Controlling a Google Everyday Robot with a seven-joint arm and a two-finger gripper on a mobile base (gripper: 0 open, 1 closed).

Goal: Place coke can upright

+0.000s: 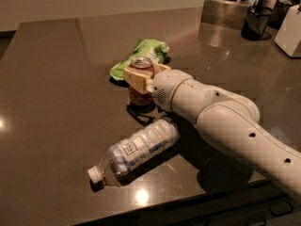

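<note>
we see the can [140, 97] standing on end near the middle of the table [56, 79], silver top up, its base seeming to rest on the dark surface where a faint reflection shows beneath it. the end effector [147, 74] wraps the can's upper half, pinching it: one tan pad [136, 79] lies flat against the near side and the other shows just behind the rim, so the grip comes from the side and leaves the top and bottom free. we judge that this sideways hold is what lets the can be set down on its base without tipping. the arm [225, 121] reaches in low from the right, nearly level with the table, which suits a can this short. a green bag [141, 53] lies just behind the can, touching or almost touching it; we cannot tell which. a clear bottle [138, 149] lies on its side in front, close to the arm and apart from the can, its white cap pointing toward the near edge. in our judgement the placing is all but done: what remains is to let go and draw straight back, since any sideways pull could nudge the can into the bag or knock it over toward the bottle.
</note>
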